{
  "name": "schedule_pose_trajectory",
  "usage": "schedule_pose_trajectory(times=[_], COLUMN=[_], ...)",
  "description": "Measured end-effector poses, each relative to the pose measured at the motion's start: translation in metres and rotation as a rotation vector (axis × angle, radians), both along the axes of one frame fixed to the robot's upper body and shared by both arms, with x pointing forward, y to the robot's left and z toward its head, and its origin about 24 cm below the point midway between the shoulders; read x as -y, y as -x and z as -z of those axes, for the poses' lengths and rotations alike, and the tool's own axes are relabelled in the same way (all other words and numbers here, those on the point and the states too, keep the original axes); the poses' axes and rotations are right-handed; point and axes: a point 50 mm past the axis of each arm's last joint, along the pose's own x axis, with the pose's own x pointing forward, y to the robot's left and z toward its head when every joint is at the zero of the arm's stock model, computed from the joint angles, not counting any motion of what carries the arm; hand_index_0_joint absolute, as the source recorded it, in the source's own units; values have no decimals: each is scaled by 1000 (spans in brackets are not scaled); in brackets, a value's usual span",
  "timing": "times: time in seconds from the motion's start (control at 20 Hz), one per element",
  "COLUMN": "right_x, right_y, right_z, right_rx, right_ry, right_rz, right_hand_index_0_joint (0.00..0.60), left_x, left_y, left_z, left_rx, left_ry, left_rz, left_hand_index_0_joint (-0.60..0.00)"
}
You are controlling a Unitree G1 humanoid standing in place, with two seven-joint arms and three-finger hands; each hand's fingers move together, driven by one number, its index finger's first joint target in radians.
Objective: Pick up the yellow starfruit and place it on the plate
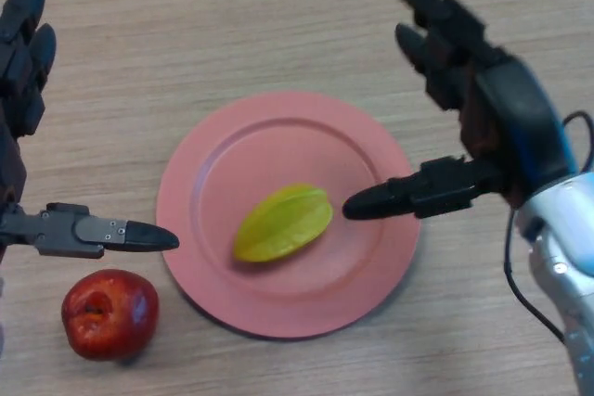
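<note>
One starfruit (283, 223) lies on the plate (200, 183); both hands, left (23, 90) and right (483, 127), hang released

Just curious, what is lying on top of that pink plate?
A yellow starfruit lies on the pink plate, nothing else. The plate surface beneath the fruit is covered. The red apple sits off it, on the table.

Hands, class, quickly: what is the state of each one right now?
Left hand: open, holding nothing, beside the plate.
Right hand: open, holding nothing; the starfruit lies on the plate.
</note>
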Motion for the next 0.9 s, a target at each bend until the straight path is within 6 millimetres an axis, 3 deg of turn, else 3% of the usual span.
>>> schedule_pose_trajectory(times=[0.15, 0.35, 0.5, 0.65, 0.9], right_x=[17, 37, 40, 44, 44], right_y=[3, 17, 28, 29, 29], right_z=[-7, 4, -1, 7, 7], right_rx=[21, -50, -24, -60, -71], right_ry=[12, 23, -5, -1, -27], right_rz=[42, 103, 100, 114, 91], right_hand_index_0_joint=[0, 0, 0, 0, 0], left_x=[6, 6, 6, 7, 10], left_y=[-2, -2, -2, -2, -1], left_z=[7, 7, 9, 16, 7], left_rx=[-33, -31, -52, -139, -103], left_ry=[10, 41, 45, 90, 83], left_rz=[30, 49, 47, 57, 69], left_hand_index_0_joint=[0, 0, 0, 0, 0])
